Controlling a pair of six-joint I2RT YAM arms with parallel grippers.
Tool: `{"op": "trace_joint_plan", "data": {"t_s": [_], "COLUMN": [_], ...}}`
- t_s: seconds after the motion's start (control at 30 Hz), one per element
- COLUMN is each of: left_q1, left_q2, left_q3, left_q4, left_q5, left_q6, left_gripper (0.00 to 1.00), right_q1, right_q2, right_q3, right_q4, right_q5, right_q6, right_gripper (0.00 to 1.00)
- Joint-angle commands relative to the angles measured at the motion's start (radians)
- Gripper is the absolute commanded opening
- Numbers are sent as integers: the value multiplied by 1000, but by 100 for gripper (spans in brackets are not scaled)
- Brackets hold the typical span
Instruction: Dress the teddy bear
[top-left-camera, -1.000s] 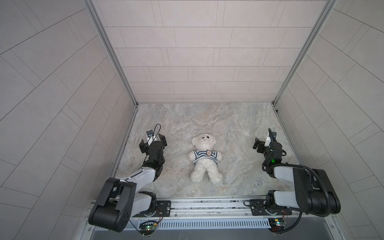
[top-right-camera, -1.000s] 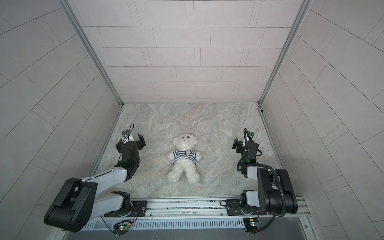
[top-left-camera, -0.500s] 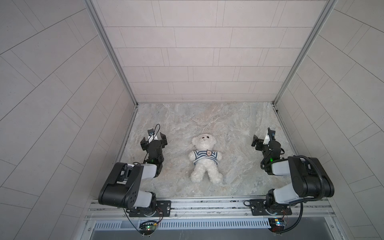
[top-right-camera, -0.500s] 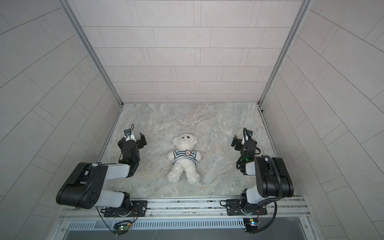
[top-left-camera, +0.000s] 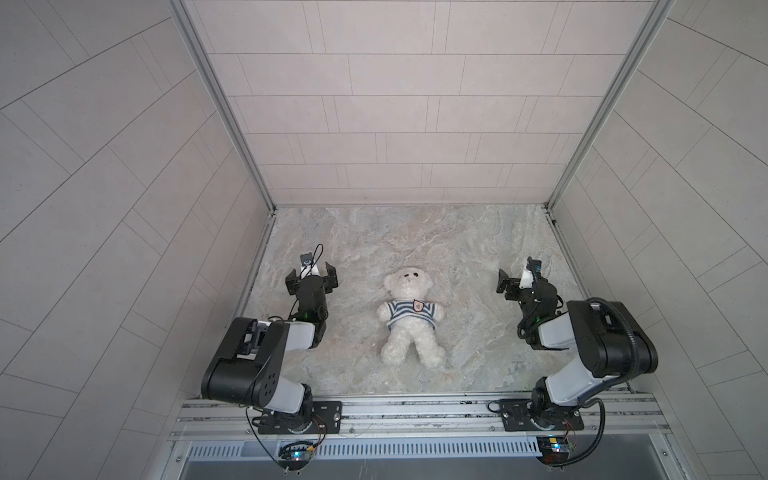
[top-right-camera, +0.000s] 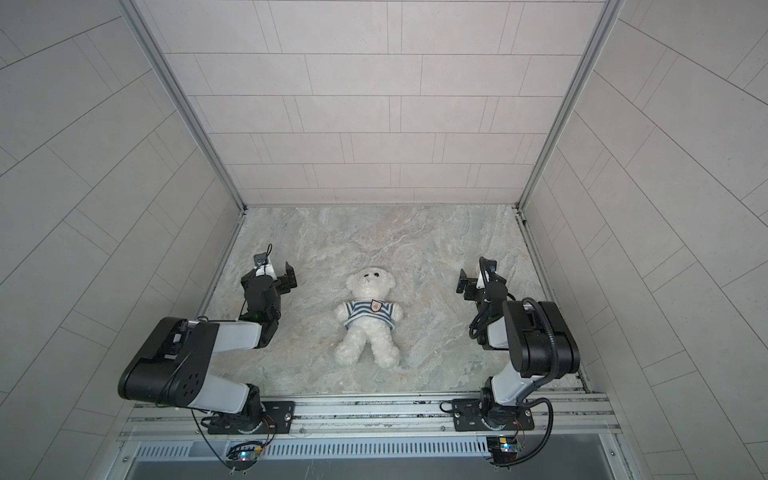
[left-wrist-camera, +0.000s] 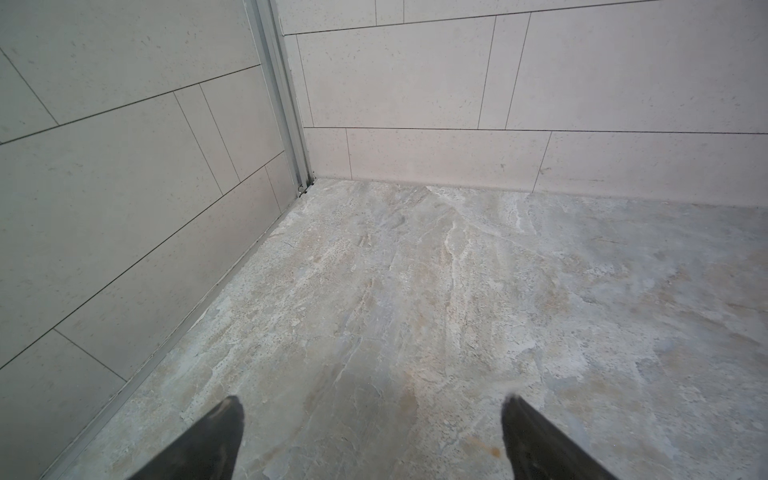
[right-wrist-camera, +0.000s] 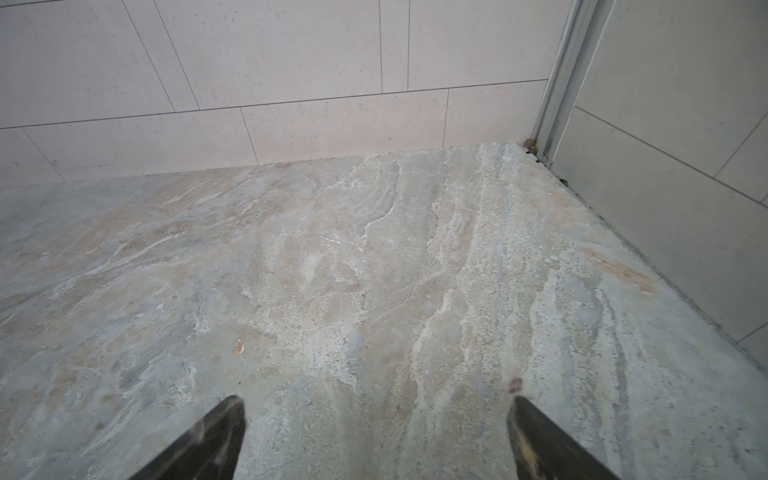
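The teddy bear (top-left-camera: 407, 284) (top-right-camera: 371, 284) lies on its back in the middle of the marbled tabletop, head toward the back wall and limbs spread. It wears a blue-and-white striped shirt (top-left-camera: 405, 312) (top-right-camera: 358, 311) with a badge on the chest. My left gripper (top-left-camera: 311, 276) (top-right-camera: 271, 277) stands open to the left of the bear, apart from it. To the bear's right, also apart, my right gripper (top-left-camera: 519, 279) (top-right-camera: 478, 281) is open. In the wrist views the left gripper (left-wrist-camera: 372, 415) and the right gripper (right-wrist-camera: 376, 415) hold nothing; only bare tabletop shows between the fingertips.
Tiled walls (top-left-camera: 399, 104) close in the tabletop (top-left-camera: 415, 232) at the back and on both sides, with metal corner posts (top-left-camera: 270, 205). A metal rail (top-left-camera: 415, 409) with both arm bases runs along the front edge. Both arms are folded low near the side walls.
Both arms have moved, elbows rising and swinging away from the front rail, and both grippers have shifted slightly toward the back wall. The jaws stay wide apart. The bear has not moved.
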Motion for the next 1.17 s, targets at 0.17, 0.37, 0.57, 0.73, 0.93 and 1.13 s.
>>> {"op": "trace_joint_plan", "data": {"t_s": [0.17,0.37,0.57,0.73,0.93,1.13], "left_q1": [3,4,3,4,3,4], "left_q2": [-4,-4,-4,-4,1,-4], "left_q3": [8,8,8,8,13,9], "left_q4": [7,7,7,7,-1,4], "left_q5": [2,2,2,4,4,7], "left_q6": [10,10,10,10,12,12], "left_gripper": [100,100,100,100,100,100], "right_q1": [48,127,138,138,138,138], "right_q2": [-22,-27,-26,-26,-27,-27], "right_q3": [52,117,120,119,120,116], "right_q4": [-85,-214,-216,-216,-218,-211], "right_q5": [122,277,295,295,294,294], "right_q6": [-50,-107,-114,-114,-113,-114], "right_gripper": [100,99,100,100,100,100]}}
